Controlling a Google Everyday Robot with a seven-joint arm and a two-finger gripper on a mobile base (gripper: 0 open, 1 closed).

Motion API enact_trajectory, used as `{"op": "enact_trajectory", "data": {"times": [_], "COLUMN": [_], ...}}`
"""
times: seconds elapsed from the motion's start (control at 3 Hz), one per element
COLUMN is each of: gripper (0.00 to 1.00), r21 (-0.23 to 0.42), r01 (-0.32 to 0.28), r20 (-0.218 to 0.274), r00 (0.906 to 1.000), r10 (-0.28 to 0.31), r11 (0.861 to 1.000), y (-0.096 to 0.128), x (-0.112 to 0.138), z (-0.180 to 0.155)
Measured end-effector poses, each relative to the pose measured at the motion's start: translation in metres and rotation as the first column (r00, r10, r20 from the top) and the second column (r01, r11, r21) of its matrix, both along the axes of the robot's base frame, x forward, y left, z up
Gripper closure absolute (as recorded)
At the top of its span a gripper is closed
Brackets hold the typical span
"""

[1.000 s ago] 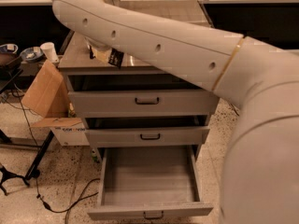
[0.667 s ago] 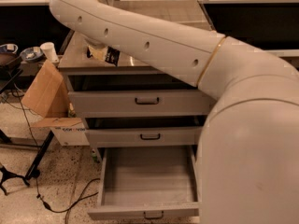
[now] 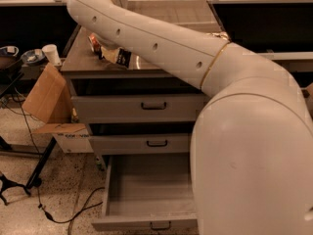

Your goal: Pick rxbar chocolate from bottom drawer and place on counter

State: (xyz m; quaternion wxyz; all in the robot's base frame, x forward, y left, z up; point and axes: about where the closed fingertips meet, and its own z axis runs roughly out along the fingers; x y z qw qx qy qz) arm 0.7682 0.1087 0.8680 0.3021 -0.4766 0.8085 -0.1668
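Glossy grey-brown counter top (image 3: 80, 58) sits upper left, and the deep grey metal bottom drawer (image 3: 146, 223) is pulled open at the bottom. The gripper (image 3: 110, 53) is over the counter next to a black-wrapped rxbar chocolate (image 3: 123, 58). Can't tell if it's gripping.

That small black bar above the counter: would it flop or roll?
The rxbar chocolate, beside the gripper over the counter, looks flat and straight-edged, so probably stiff, unlikely to roll. Its small size suggests it is light; the glossy top might let it slide.

Gripper (image 3: 105, 50) over glossy counter (image 3: 166, 14); metal drawers (image 3: 117, 109)
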Motion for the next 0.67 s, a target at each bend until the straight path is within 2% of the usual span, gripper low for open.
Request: {"op": "enact_trajectory", "data": {"times": [0.67], "gripper": [0.38], "r21": [0.002], "r01": [0.001], "r20": [-0.014], "r00": [0.9999], "r10": [-0.001], "r11": [1.0], "y": [-0.0092], "x": [0.0147], "z": [-0.0107]}}
